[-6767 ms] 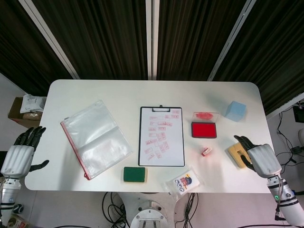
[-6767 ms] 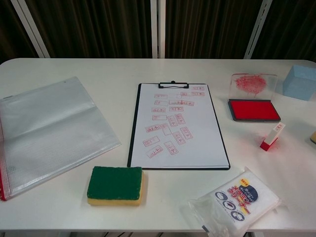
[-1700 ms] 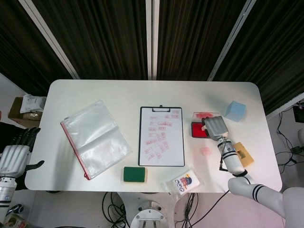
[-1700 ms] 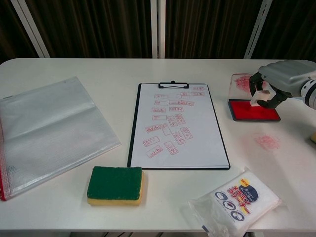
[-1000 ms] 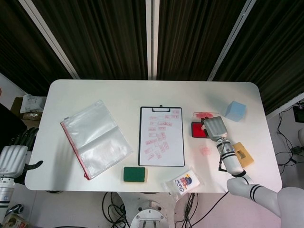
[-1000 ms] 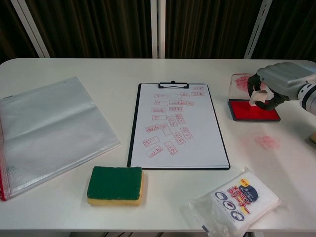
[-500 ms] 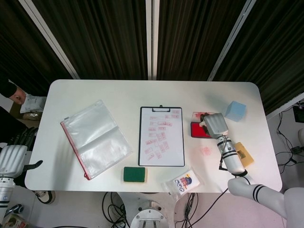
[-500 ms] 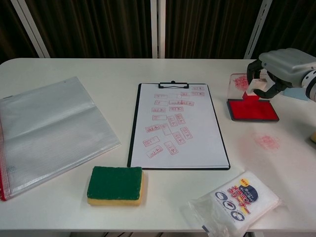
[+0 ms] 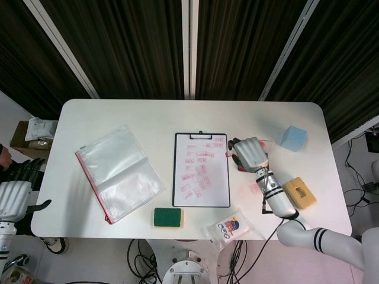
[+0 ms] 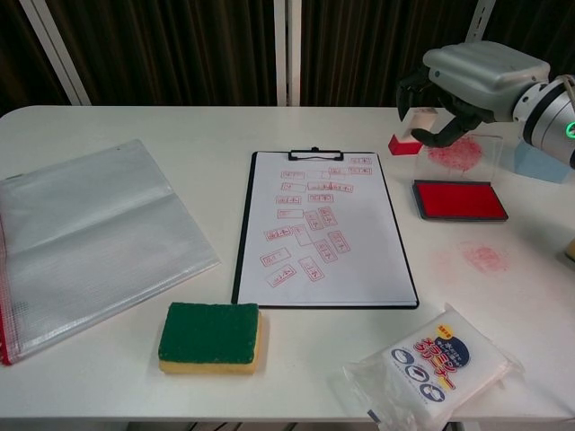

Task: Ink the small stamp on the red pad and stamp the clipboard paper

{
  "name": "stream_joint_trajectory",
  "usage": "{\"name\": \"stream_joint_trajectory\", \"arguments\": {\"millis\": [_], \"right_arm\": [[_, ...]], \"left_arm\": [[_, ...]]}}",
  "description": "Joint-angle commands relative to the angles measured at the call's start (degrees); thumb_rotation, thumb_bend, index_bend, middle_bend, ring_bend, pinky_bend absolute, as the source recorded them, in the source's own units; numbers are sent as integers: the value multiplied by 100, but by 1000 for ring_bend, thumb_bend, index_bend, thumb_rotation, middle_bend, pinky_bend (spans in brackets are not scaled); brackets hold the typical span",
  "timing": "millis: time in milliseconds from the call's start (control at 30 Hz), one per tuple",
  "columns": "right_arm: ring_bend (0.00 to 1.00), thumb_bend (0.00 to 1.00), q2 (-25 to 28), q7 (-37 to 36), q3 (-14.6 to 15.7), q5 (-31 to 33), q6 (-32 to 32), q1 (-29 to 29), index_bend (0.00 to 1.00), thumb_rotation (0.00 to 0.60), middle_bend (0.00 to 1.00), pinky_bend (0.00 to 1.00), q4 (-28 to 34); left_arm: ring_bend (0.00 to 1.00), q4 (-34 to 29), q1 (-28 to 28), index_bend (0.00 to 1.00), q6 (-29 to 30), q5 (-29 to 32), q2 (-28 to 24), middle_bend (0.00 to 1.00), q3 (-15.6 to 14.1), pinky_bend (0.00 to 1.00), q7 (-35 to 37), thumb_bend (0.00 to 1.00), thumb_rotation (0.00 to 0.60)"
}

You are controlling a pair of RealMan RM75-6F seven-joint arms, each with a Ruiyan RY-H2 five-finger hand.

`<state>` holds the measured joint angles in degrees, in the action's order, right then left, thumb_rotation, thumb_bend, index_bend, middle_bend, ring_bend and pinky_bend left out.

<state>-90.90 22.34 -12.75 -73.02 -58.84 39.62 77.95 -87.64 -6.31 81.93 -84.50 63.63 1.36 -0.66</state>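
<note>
My right hand (image 10: 467,76) grips the small white stamp (image 10: 409,135) with its red face down, held in the air just right of the clipboard's top right corner. In the head view the stamp's red tip (image 9: 228,153) shows at the paper's right edge, beside the right hand (image 9: 249,152). The clipboard paper (image 10: 319,233) bears several red stamp marks. The red ink pad (image 10: 460,199) lies uncovered to the right of the clipboard, its clear lid (image 10: 463,153) standing behind it. My left hand (image 9: 15,192) hangs off the table's left edge, holding nothing.
A red ink smear (image 10: 486,259) marks the table in front of the pad. A green sponge (image 10: 208,335) and a white packet (image 10: 431,364) lie near the front edge. A clear zip folder (image 10: 90,233) is at the left, a blue box (image 10: 539,157) and a yellow block (image 9: 298,192) at the right.
My right hand has lifted the stamp off the red pad and carried it up and to the left, towards the clipboard. The left hand has stayed put.
</note>
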Motion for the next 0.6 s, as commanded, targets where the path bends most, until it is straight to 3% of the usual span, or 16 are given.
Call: {"name": "stream_joint_trajectory", "arguments": {"millis": [33,300,600], "right_arm": [[794,464,-242,252,-5,113,179,198,924,600,793,1000,-85],[793,464,-850,680,-42,483,554,593,928,600,795,1000,-779],[793,464,-1175,752,-61,770,769,775,929,600,796,1000,-1286]], "left_arm": [[60,-6,20,36,20,5,-19,67,-4,161,14,0,600],[61,7,69,37,84,-13,-69,67,-11,161,88,0,600],[60,66,85,37,70,-6,-86,67,-14,161,198,0,600]]}}
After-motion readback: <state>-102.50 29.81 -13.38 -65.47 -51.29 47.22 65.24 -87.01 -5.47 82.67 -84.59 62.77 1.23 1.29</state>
